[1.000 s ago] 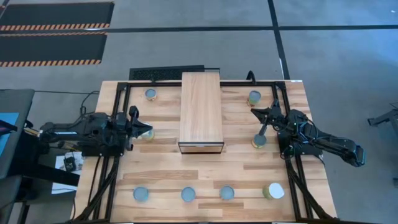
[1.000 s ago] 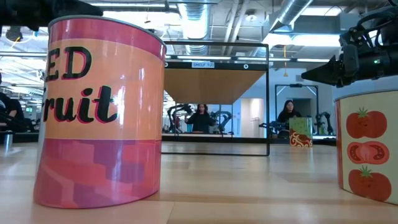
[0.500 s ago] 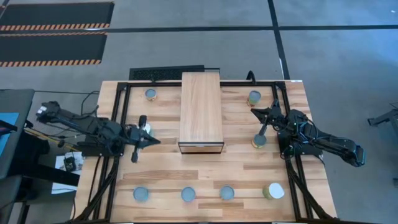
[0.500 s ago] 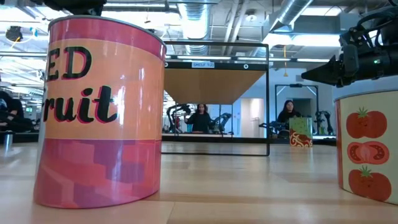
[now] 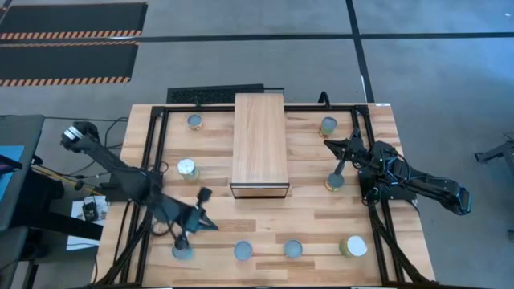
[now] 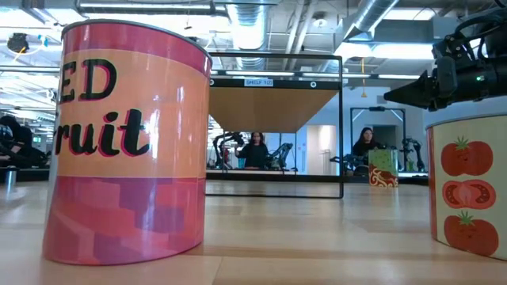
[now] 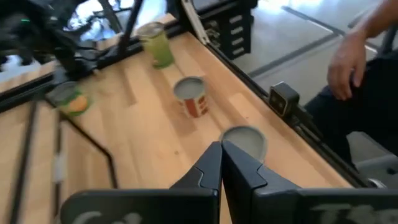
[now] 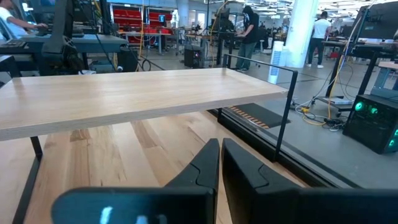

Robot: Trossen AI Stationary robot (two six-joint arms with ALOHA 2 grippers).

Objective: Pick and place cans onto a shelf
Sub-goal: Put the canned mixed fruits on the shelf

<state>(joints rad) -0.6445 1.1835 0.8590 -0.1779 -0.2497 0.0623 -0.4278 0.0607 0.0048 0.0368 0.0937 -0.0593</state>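
Note:
The shelf [image 5: 259, 143] is a long light-wood box on the middle of the table, reaching to its far edge. Cans stand upright around it: two to its left [image 5: 194, 121] [image 5: 186, 168], two to its right [image 5: 328, 126] [image 5: 334, 181], and several in a row along the near edge, one of them white-topped [image 5: 353, 246]. My left gripper [image 5: 210, 225] is shut and empty, just above and beside the row's leftmost can [image 5: 182, 250]. In the left wrist view [image 7: 221, 148] it points along that row; a grey-topped can [image 7: 244, 138] is closest. My right gripper [image 5: 328, 145] is slightly open and empty, facing the shelf's right side [image 8: 143, 93].
A black metal frame [image 5: 157, 160] runs over the table on both sides of the shelf. A person's hand [image 7: 348, 59] shows beyond the table's near edge. Bare tabletop [image 5: 265, 217] lies between the shelf's front and the near row of cans.
My left gripper has swung from the can left of the shelf toward the table's near edge and a little right, turning to point along the near row. That can stands where it was, now uncovered. The right arm has kept still.

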